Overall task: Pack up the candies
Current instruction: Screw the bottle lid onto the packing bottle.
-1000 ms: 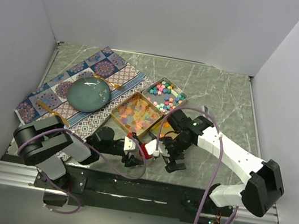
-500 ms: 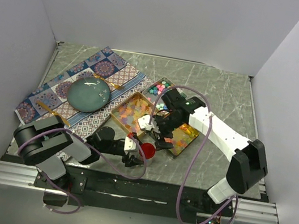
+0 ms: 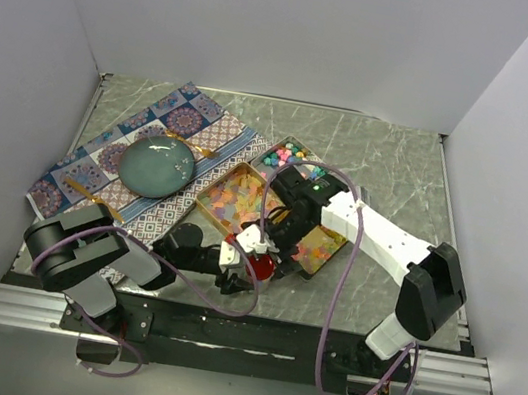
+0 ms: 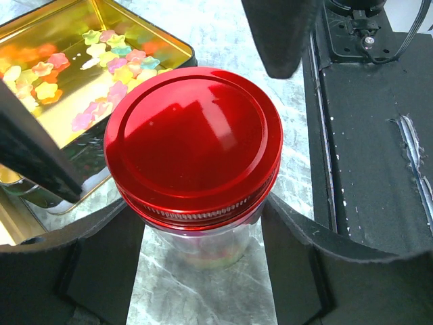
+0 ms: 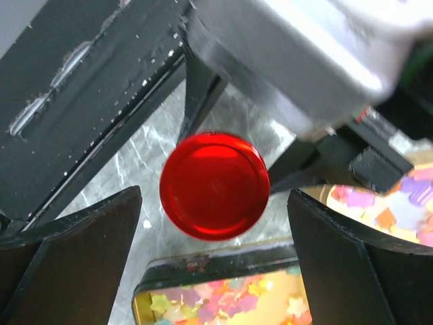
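Observation:
A glass jar with a red lid (image 4: 193, 139) stands on the table; a few candies show dimly through the glass at its bottom. My left gripper (image 4: 199, 211) is shut on the jar's body below the lid, as the top view (image 3: 251, 262) also shows. My right gripper (image 5: 213, 198) is open and empty, directly above the red lid (image 5: 213, 184), one finger on each side (image 3: 273, 238). Star-shaped candies lie in three gold tins: yellow-pink ones (image 3: 240, 200), pastel ones (image 3: 294, 160) and orange-red ones (image 3: 318, 249). One tin's candies (image 4: 101, 57) lie just beyond the jar.
A teal plate (image 3: 156, 165) sits on a patterned cloth (image 3: 115, 147) at the back left. The black front rail (image 4: 365, 135) runs close in front of the jar. A tin's near rim (image 5: 216, 271) lies right below my right gripper's fingers.
My right gripper has swung left from the table's front, passed over the tins and come over the jar's red lid. My left gripper has kept hold of the jar in place.

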Robot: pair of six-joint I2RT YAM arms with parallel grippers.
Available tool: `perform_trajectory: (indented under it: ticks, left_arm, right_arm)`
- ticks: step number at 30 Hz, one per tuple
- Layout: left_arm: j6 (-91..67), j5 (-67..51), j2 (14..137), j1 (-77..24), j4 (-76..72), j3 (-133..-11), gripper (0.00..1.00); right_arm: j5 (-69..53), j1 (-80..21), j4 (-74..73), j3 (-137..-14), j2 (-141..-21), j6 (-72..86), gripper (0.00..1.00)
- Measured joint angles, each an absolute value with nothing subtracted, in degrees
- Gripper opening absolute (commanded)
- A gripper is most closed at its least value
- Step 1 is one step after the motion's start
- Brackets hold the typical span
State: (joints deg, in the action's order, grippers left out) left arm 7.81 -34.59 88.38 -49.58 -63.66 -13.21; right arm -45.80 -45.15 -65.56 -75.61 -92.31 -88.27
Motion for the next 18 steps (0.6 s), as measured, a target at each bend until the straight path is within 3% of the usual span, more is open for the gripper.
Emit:
perform_trajectory:
  ticks: [8, 18]
  left_arm:
    - [7.9, -34.59, 88.38, -49.58, -63.66, -13.21, 0.01]
    - [7.92, -34.33, 88.36, -50.33, -63.55, -13.45, 0.01]
  right_arm:
    - [-46.15, -45.6, -65.36, -75.09, -92.92, -87.57, 0.73]
    - [-44.93, -45.6, -57.19, -66.87, -86.67, -81.58, 0.79]
